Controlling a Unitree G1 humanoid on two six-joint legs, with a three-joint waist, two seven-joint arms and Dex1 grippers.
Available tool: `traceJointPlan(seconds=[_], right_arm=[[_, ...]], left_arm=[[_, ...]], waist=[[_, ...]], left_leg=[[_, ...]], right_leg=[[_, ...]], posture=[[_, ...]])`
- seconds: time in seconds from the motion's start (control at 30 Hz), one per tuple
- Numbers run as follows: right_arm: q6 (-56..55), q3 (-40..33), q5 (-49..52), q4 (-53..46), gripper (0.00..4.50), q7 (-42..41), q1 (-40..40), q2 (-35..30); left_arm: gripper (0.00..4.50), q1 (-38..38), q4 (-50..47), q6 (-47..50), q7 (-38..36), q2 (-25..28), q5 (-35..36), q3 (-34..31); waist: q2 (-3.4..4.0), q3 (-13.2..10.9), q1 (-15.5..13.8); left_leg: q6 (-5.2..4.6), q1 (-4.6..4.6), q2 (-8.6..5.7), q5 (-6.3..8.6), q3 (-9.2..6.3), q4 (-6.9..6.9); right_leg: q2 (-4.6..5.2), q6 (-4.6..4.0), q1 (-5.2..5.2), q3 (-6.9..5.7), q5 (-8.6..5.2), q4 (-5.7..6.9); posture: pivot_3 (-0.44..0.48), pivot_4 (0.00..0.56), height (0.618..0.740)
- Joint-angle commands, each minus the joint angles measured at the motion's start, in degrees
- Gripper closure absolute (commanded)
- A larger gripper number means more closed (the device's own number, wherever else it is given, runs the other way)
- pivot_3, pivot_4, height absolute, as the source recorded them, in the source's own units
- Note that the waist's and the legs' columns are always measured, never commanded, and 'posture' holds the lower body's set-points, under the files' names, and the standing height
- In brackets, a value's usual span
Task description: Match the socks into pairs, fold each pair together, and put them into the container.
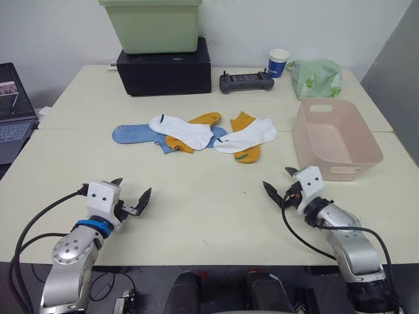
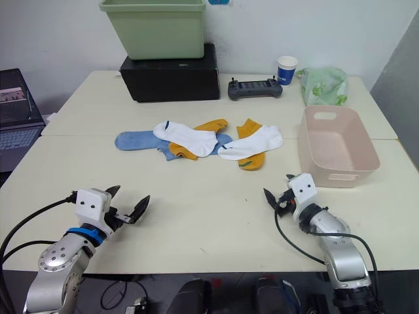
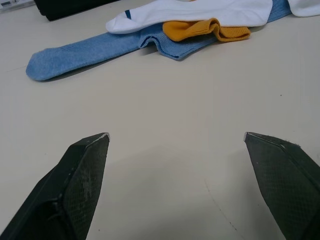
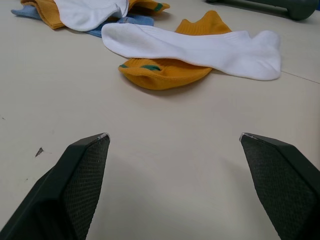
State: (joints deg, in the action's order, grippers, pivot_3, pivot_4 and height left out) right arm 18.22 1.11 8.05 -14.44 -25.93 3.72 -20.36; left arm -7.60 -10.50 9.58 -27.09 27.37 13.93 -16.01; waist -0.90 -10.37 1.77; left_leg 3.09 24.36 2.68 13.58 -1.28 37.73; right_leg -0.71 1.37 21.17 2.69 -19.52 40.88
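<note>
The socks lie in a loose heap at the table's middle. A light blue sock [image 1: 131, 134] sticks out on the left, partly under a white sock [image 1: 183, 129] and a mustard-orange sock [image 1: 175, 142]. To their right, another white sock [image 4: 200, 47] lies across a mustard-orange sock [image 4: 165, 72] with a green mark. The container [image 1: 334, 140], a pale pink tub, stands empty at the right. My left gripper [image 1: 133, 190] is open over bare table near the front edge, well short of the blue sock [image 3: 85, 52]. My right gripper [image 1: 278, 180] is open too, in front of the right-hand socks and beside the tub.
Along the back stand a pale green bin [image 1: 154, 23] on a black box [image 1: 165, 69], a black controller [image 1: 246, 82], a blue paper cup [image 1: 278, 62] and a green-patterned bag [image 1: 317, 78]. A laptop [image 1: 13, 111] sits off the table's left edge.
</note>
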Motion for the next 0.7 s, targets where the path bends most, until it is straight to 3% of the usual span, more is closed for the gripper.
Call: traceJointPlan(seconds=[0.03,0.7], right_arm=[[-2.07,-1.38,0.67,-0.55,0.02,-0.25,0.29,-0.39],[-3.61,0.09,0.28,0.88,0.02,0.41,1.51,1.28]], left_arm=[[0.0,0.48,0.0,-2.06,-0.72,1.17,-0.32,-0.97],[0.0,-0.43,-0.89,-2.82,-1.33,0.88,2.79,-2.0]], waist=[[0.0,0.0,0.0],[0.0,0.0,0.0]], left_leg=[[0.0,0.0,0.0,0.0,0.0,0.0],[0.0,0.0,0.0,0.0,0.0,0.0]], right_leg=[[0.0,0.0,0.0,0.0,0.0,0.0],[0.0,0.0,0.0,0.0,0.0,0.0]], posture=[[0.0,0.15,0.74],[0.0,0.15,0.74]])
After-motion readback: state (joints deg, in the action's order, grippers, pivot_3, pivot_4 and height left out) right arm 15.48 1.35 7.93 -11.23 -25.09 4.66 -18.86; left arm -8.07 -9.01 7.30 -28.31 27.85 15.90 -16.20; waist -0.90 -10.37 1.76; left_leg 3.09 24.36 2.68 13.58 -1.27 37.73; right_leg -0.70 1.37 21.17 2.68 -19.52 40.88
